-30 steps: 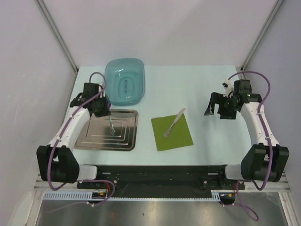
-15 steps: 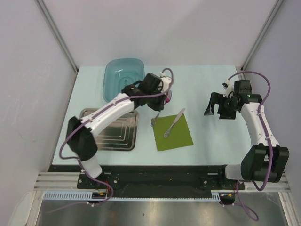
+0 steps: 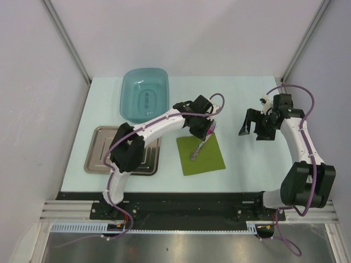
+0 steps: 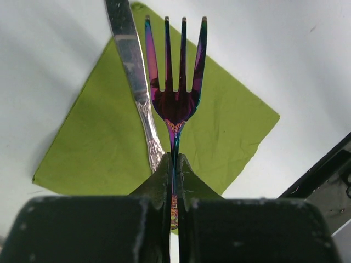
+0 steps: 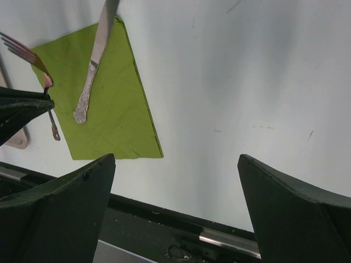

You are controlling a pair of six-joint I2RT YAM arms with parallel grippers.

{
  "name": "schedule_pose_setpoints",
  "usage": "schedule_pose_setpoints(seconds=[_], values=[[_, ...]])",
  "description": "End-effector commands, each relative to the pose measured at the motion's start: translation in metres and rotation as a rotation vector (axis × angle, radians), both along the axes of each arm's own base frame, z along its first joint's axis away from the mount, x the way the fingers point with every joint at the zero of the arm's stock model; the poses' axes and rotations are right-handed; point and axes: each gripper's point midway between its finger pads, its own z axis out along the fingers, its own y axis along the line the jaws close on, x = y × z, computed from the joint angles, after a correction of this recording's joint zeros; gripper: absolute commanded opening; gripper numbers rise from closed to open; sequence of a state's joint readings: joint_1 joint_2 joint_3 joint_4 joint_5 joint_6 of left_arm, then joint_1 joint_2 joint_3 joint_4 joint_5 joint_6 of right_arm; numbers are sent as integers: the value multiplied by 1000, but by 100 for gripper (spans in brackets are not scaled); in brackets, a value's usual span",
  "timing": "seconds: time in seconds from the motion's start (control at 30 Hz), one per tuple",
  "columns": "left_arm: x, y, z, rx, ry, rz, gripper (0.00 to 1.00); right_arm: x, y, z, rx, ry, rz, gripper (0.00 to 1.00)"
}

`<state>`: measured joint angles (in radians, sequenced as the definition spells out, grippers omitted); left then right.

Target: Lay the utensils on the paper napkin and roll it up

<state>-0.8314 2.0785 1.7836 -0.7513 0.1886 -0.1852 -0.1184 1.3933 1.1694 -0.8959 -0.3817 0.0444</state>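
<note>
Pale tabletop (image 3: 241, 98) holds a thin square olive paper napkin (image 3: 211, 159) beneath a slim iridescent fork (image 4: 175, 101).

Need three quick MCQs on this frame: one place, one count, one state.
1. Where does the knife lie? A in the tray; B on the napkin; C in the basin.
2. How many pieces of cutlery are in view? A one; B four; C two.
3. The left gripper is: A shut on the fork; B open; C shut on nothing.
Key: B, the left wrist view shows it lying on the green sheet; C, only knife and fork; A, the jaws pinch the fork's handle.
</note>
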Motion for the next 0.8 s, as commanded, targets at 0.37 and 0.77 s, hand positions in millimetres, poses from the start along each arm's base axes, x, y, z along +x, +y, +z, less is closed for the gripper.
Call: schedule_pose_setpoints(seconds=[0.37,0.77], values=[[0,-35,-13,-38,54,2,1,2,-3,-5,1,-5,-10,100],[4,-42,-35,-13,66,27,2,0,-5,-8,0,1,-18,100]])
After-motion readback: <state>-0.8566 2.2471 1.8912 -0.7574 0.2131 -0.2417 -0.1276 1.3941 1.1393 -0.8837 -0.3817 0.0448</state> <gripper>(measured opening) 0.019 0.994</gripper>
